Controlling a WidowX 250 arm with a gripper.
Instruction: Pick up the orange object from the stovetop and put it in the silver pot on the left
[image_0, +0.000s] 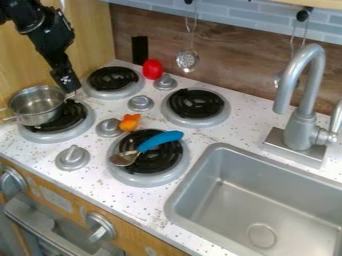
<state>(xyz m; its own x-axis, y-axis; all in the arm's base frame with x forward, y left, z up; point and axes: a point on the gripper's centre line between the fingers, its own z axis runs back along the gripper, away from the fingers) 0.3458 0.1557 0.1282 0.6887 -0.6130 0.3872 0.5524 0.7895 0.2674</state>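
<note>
black gripper (73, 93) near edge of pot (40, 118)

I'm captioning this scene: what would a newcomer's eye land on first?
Probably the blue-handled spoon, vivid against the dark front burner beside the sink. Next comes the red object at the back, near the wall. At upper left, the black gripper hangs close beside the metal pot.
</note>
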